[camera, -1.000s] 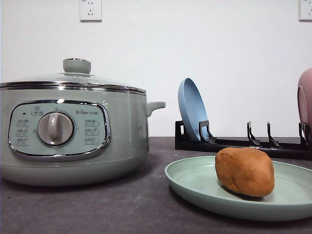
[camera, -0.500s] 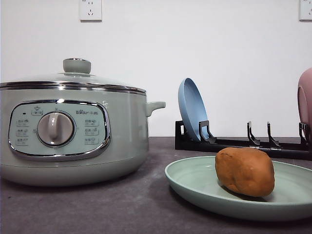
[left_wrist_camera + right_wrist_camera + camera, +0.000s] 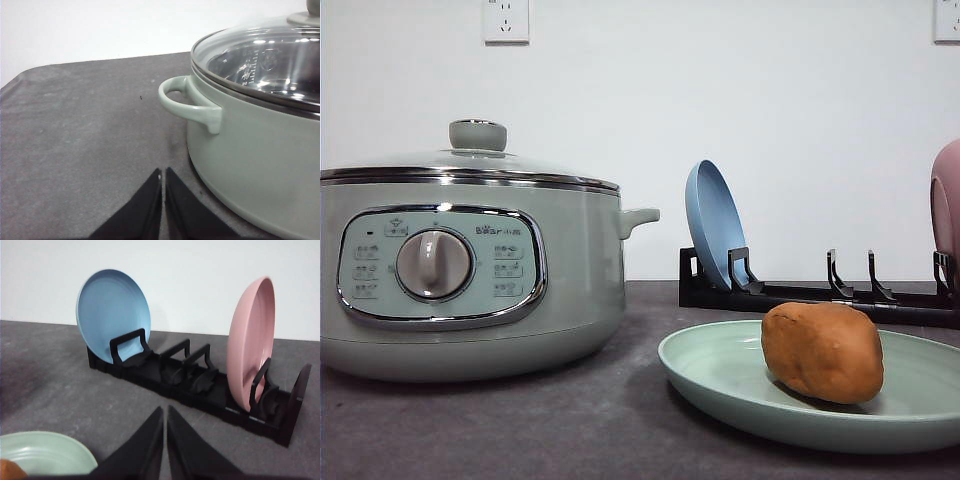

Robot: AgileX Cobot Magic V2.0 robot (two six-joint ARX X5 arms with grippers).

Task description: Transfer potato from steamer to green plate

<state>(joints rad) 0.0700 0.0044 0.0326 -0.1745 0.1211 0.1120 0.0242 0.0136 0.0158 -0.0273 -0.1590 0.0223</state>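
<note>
The orange-brown potato [image 3: 822, 351] lies on the pale green plate [image 3: 720, 375] at the front right of the table. The sage-green steamer [image 3: 470, 275] stands at the left with its glass lid on. In the left wrist view my left gripper [image 3: 163, 175] is shut on nothing, low over the dark table beside the steamer [image 3: 250, 140] and near its side handle. In the right wrist view my right gripper [image 3: 165, 412] is shut and empty, facing the dish rack, with the green plate's rim [image 3: 55, 450] and a sliver of potato [image 3: 10, 471] beside it.
A black dish rack [image 3: 820, 290] stands behind the green plate, holding a blue plate [image 3: 713, 222] upright at its left end and a pink plate [image 3: 250, 350] at its right end. A white wall backs the dark table [image 3: 75, 140].
</note>
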